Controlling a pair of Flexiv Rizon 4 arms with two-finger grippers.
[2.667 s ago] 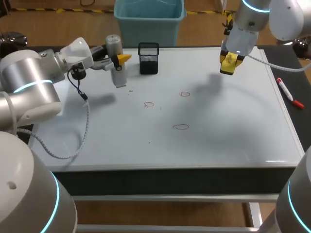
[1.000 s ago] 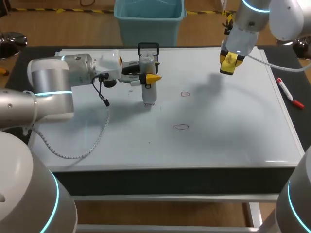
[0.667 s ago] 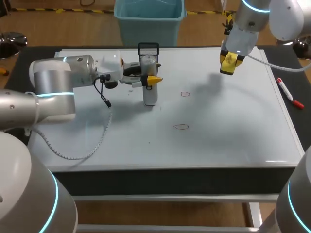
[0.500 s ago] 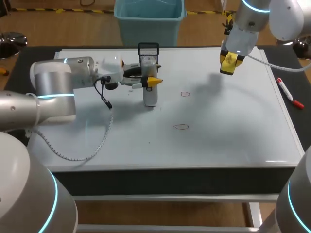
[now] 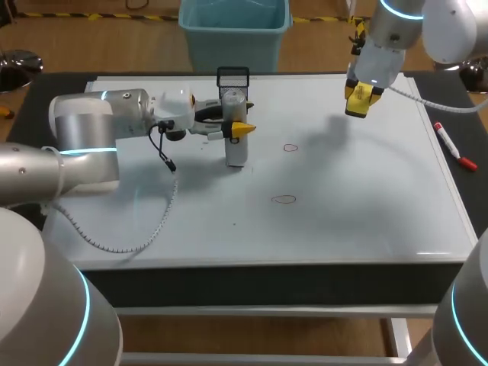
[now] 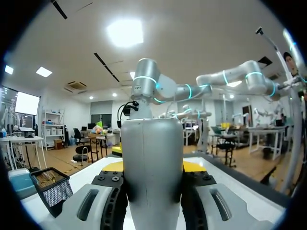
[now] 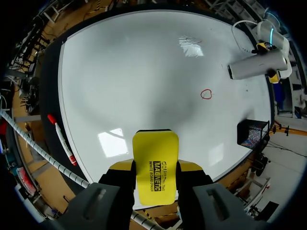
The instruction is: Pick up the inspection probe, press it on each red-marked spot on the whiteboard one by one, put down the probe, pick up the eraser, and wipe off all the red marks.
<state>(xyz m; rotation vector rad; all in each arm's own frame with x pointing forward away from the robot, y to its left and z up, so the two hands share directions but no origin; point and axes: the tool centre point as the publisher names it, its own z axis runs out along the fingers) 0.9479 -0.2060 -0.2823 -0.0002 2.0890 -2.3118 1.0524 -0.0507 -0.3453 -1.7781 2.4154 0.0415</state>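
My left gripper (image 5: 235,126) is shut on the silver inspection probe (image 5: 235,137), which stands upright with its lower end down on the whiteboard (image 5: 366,198). In the left wrist view the probe (image 6: 152,167) fills the gap between the fingers. Two red marks show on the board, one (image 5: 290,147) right of the probe and one (image 5: 284,200) nearer the front. My right gripper (image 5: 358,99) hangs above the board's far right corner, shut on the yellow eraser (image 7: 155,165). Below it, the right wrist view shows a red mark (image 7: 206,94) and the probe (image 7: 254,67).
A black mesh pen holder (image 5: 232,80) stands at the board's back edge, just behind the probe. A red marker (image 5: 455,146) lies on the dark table to the right of the whiteboard.
My left arm has carried the probe from the back left to the board's middle and set it down over a third red mark, which it now covers. In the last second it barely shifts. The right arm is still.
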